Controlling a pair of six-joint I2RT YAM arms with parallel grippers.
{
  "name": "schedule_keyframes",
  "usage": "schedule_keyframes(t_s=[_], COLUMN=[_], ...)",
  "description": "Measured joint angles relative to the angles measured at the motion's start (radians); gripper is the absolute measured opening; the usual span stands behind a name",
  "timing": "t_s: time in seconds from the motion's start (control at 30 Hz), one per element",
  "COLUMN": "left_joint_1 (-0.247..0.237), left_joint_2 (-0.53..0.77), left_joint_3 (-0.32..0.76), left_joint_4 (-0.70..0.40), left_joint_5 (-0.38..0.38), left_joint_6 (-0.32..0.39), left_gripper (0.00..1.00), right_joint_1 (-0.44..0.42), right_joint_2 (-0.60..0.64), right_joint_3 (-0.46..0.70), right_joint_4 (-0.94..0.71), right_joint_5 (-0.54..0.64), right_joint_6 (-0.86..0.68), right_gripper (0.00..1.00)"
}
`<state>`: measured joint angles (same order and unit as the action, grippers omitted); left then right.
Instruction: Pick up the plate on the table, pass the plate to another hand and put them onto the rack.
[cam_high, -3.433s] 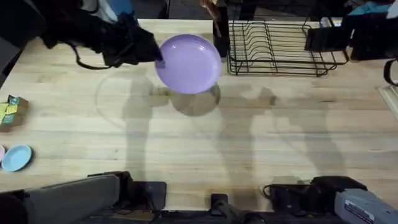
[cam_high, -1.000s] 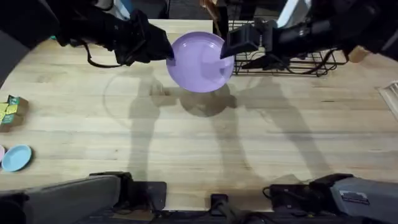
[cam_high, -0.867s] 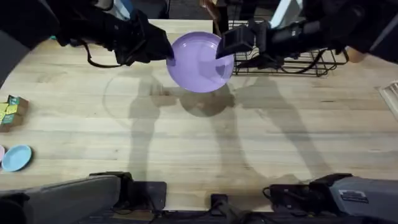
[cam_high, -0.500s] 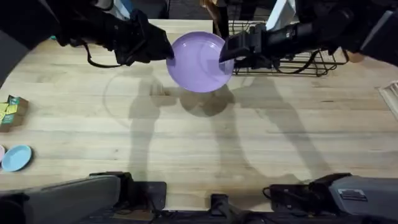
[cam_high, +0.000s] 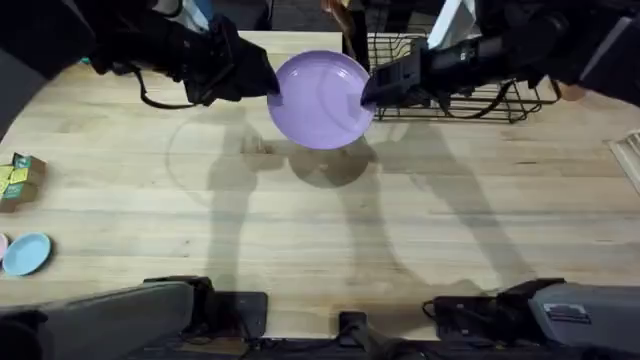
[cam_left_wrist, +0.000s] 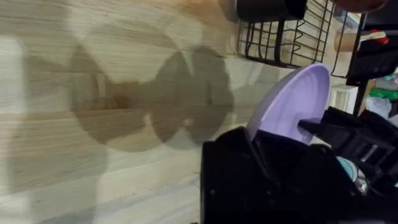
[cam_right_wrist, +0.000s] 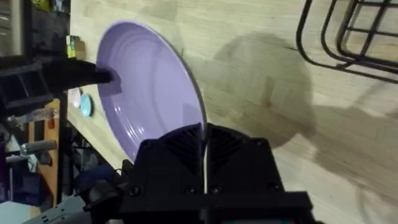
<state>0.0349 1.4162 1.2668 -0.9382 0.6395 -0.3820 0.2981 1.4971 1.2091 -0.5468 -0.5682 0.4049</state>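
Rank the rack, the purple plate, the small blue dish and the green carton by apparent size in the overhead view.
1. The rack, though arms cover part of it.
2. The plate; it is held above the table, nearer the camera, so it may look enlarged.
3. The blue dish.
4. The green carton, close to the dish in size.

plate (cam_high: 320, 100): round, glossy lavender, shallow raised rim; held clear of the table (cam_high: 300, 220), its shadow below
left gripper (cam_high: 268, 88): clamped on its left rim
right gripper (cam_high: 368, 92): at its right rim, apparently gripping
rack (cam_high: 455, 70): black wire, just right of the plate
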Motion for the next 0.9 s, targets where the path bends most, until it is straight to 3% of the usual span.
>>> schedule_keyframes(t_s=[0.07,0.1,0.23,0.27,0.33,0.9], left_joint_1=[0.0,0.0,0.0,0.0,0.0,0.0], left_joint_2=[0.0,0.0,0.0,0.0,0.0,0.0], left_joint_3=[0.0,0.0,0.0,0.0,0.0,0.0], left_joint_4=[0.0,0.0,0.0,0.0,0.0,-0.013], left_joint_5=[0.001,0.003,0.009,0.01,0.012,0.016], left_joint_6=[0.0,0.001,-0.004,-0.008,-0.01,-0.011], left_gripper=[0.108,0.22,0.858,0.956,0.99,0.993], right_joint_1=[0.0,0.0,0.0,0.0,0.0,-0.026], right_joint_2=[0.0,0.0,0.0,0.0,0.0,0.0], right_joint_3=[0.0,0.0,0.0,0.0,0.0,0.0], right_joint_4=[0.0,0.0,0.0,0.0,0.0,0.069], right_joint_5=[0.0,0.0,0.001,0.001,0.002,0.003], right_joint_6=[0.0,0.0,0.0,-0.001,-0.001,-0.001], right_gripper=[0.032,0.032,0.032,0.032,0.032,0.032])
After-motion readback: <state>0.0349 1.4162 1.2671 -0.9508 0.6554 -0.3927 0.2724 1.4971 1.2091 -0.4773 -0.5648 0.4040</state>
